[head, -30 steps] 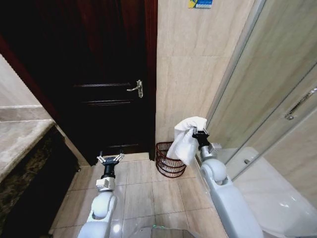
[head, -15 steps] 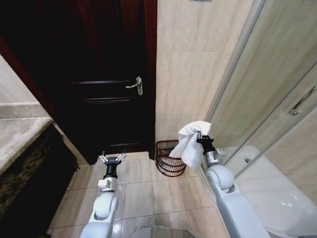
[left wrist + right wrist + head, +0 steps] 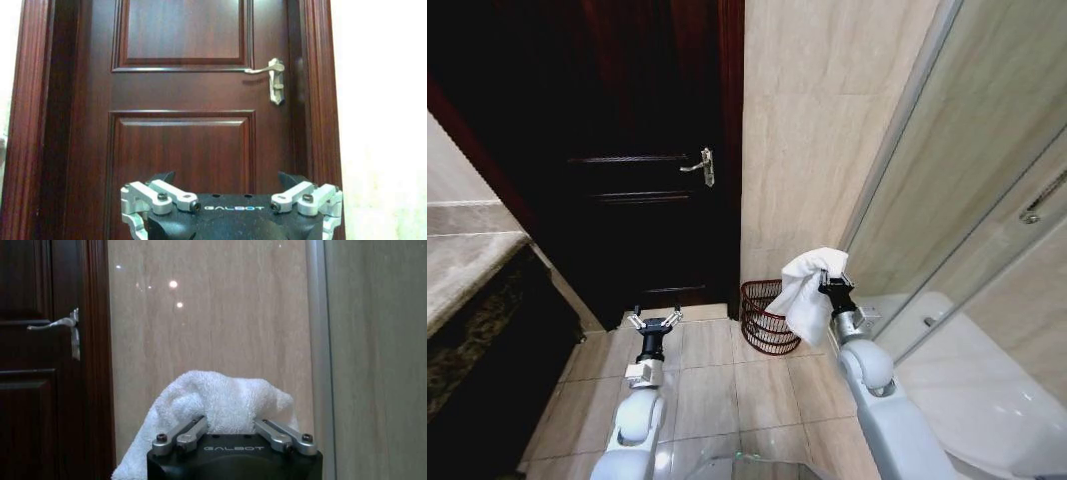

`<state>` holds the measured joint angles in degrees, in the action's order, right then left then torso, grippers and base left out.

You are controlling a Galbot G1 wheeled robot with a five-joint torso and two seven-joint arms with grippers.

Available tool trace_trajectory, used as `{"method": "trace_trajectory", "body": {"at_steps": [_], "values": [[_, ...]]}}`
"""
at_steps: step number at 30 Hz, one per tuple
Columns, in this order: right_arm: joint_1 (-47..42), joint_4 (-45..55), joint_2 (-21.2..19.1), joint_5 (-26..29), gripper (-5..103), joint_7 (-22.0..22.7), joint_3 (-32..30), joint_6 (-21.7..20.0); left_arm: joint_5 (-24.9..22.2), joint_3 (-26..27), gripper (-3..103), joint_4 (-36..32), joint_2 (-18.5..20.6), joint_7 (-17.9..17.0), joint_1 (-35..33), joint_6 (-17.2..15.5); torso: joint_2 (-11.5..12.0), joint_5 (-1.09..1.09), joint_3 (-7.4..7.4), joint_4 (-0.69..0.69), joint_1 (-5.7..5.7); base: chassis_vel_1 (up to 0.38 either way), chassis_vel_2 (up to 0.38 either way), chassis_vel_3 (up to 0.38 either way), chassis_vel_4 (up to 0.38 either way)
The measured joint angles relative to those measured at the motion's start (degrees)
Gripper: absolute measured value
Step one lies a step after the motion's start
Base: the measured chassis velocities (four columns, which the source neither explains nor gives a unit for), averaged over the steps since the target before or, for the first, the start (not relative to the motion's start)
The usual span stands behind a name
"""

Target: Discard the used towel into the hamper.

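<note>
Two arms show in the head view. The right gripper [image 3: 831,283] is raised beside the tiled wall [image 3: 817,130] with its fingers pinching the white towel [image 3: 805,290], which droops in a loose fold toward the hamper [image 3: 762,320]. That red-brown wire hamper stands on the floor tiles [image 3: 727,385] in the corner where the wall meets the dark door [image 3: 627,150], and the towel's lower end hangs in front of its near rim. The left gripper [image 3: 652,322] is held well above the floor before the door, well apart from the hamper, fingers spread and empty.

From the left wrist view, the left gripper [image 3: 230,202] faces the door [image 3: 180,100] and its handle [image 3: 272,75], fingers splayed with nothing between them.

From the right wrist view, the right gripper [image 3: 233,432] has its fingers closed on a bunch of the towel [image 3: 220,400], with the rest spilling down one side.

My worry is the release point. The cloth seems to hang more over the near edge than over the opening, so letting go here could leave it draped on the rim or dropped on the floor. The hamper looks light, and a dragging fold might tip it.
</note>
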<state>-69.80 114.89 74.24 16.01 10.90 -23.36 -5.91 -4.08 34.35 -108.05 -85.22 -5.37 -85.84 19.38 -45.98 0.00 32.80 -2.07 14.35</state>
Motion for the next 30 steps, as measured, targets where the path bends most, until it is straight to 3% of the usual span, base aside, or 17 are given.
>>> {"method": "trace_trajectory", "body": {"at_steps": [13,30], "values": [[0.7,-1.3,0.6,-1.2,12,-0.4,1.0,2.1,-1.4,0.7,100,1.1,0.6,-0.2,0.9,0.9,2.5,0.00,-1.46,0.00,-1.01,-0.019,0.021,0.023,-0.021],[0.6,-0.7,-1.9,0.9,12,0.7,0.1,1.1,-1.7,0.4,100,0.7,1.2,-0.7,1.8,0.5,2.2,0.01,-1.34,0.01,-0.92,-0.111,0.115,0.108,-0.117]]}}
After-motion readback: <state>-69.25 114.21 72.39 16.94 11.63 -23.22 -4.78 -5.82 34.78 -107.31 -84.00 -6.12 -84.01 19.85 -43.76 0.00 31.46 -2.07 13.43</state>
